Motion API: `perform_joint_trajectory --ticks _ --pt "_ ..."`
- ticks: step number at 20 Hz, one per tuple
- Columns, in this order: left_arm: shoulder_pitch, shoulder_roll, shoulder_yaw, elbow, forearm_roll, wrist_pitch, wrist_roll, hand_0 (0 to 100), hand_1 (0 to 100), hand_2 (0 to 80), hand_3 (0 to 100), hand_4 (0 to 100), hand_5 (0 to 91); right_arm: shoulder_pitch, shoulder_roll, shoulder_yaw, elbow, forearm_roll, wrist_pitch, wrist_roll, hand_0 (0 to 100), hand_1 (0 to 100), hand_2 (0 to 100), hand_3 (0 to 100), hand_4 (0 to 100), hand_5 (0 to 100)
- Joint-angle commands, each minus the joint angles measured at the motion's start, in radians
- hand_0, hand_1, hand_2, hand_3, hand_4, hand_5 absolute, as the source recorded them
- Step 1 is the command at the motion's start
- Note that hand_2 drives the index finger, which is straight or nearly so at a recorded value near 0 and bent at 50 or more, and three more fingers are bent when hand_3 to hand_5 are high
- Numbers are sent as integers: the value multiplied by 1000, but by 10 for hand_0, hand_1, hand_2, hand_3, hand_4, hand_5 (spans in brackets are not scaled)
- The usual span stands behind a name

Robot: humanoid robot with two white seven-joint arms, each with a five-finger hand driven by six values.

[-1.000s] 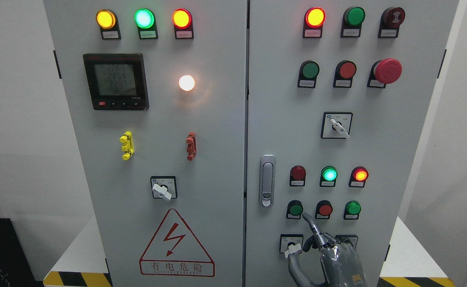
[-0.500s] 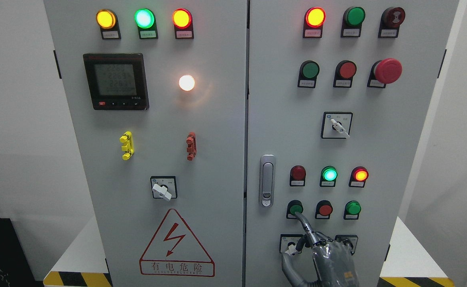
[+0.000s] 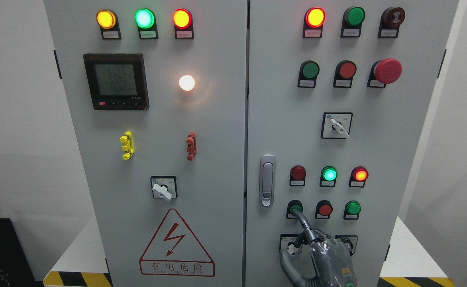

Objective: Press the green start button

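Green button [image 3: 296, 207], lower right of frame, left end of its row: right hand [image 3: 329, 255] has one finger [image 3: 303, 221] extended onto it, others curled, holding nothing. Press step; next push straight in.

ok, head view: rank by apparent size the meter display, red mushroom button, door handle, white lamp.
1. meter display
2. door handle
3. red mushroom button
4. white lamp, though its glare blurs the true edge.
All sit on one panel face, so nearness hardly matters.

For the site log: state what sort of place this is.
Likely an electrical or plant room: a grey control cabinet with lit indicator lamps, a digital meter and a red emergency stop.
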Motion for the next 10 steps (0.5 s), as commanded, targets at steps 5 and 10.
perform_joint_trajectory --ticks 5,10 --pt "0 0 0 0 0 -1 0 120 556 0 0 0 0 -15 0 -11 29 0 5 0 570 318 0 666 670 682" --pt "0 0 0 0 0 -1 0 120 556 0 0 0 0 -15 0 -7 31 -1 14 -1 571 319 0 668 670 683"
